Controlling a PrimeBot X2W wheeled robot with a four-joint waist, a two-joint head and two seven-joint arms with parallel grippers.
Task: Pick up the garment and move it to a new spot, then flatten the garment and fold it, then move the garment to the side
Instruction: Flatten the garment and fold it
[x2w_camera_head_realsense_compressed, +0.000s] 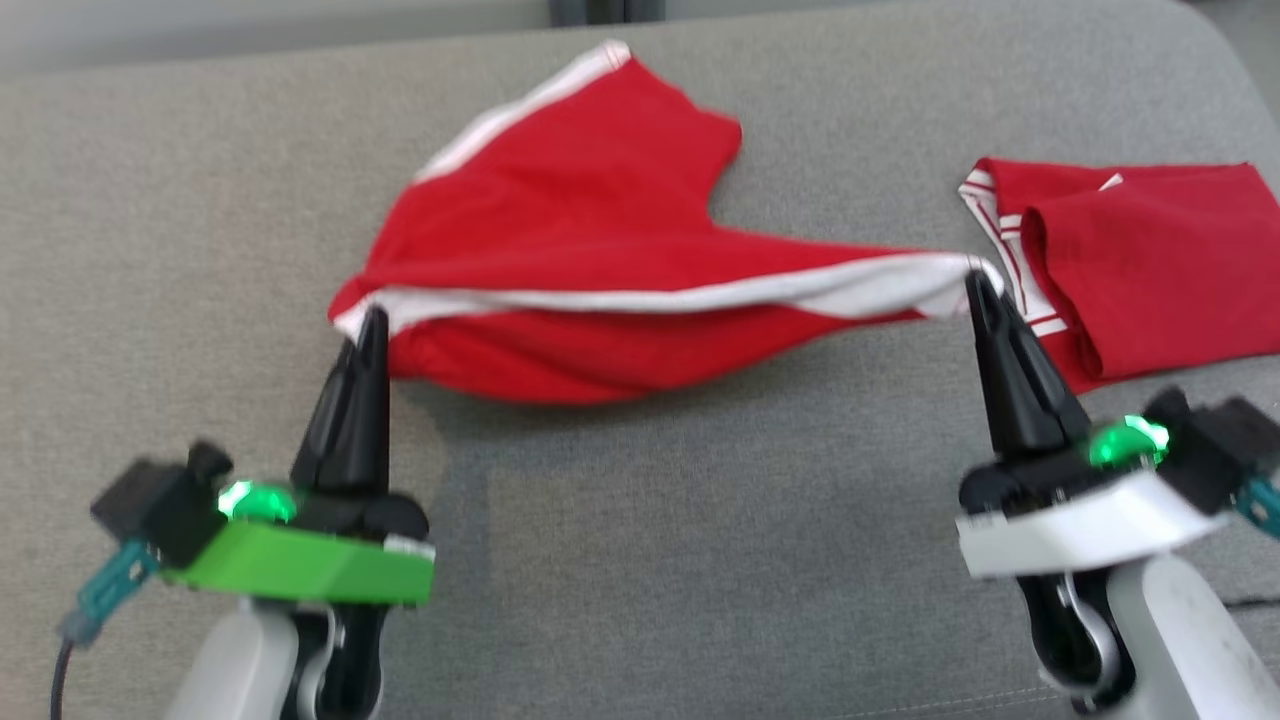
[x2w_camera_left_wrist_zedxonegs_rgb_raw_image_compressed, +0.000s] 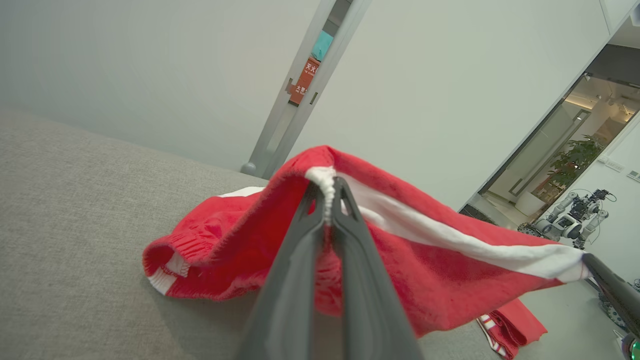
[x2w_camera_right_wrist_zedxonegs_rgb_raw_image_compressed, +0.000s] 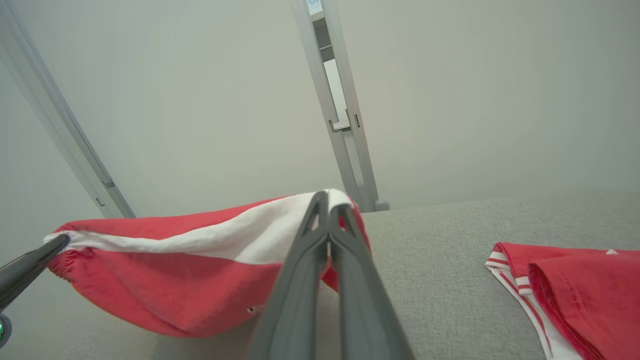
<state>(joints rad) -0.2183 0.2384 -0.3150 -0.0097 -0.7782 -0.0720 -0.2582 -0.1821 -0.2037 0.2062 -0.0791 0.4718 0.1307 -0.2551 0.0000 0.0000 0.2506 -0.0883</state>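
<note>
Two red garments, two pincers. I have the garment (x2w_camera_head_realsense_compressed: 580, 200) at centre, its white band (x2w_camera_head_realsense_compressed: 650, 298) stretched — left pincer (x2w_camera_head_realsense_compressed: 372, 318) clamped on its 9 o'clock end, right pincer (x2w_camera_head_realsense_compressed: 975, 280) on its 3 o'clock end. The folded garment (x2w_camera_head_realsense_compressed: 1150, 260) lies at 3 o'clock on the grey fabric surface (x2w_camera_head_realsense_compressed: 700, 520).

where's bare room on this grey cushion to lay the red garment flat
Widest bare patch: the grey cushion between the left hand and right hand, on the robot's side of the red garment they hold. Also free: the stretch left of that garment. Crowded: the right side, where a folded garment lies beside the right hand.
</note>
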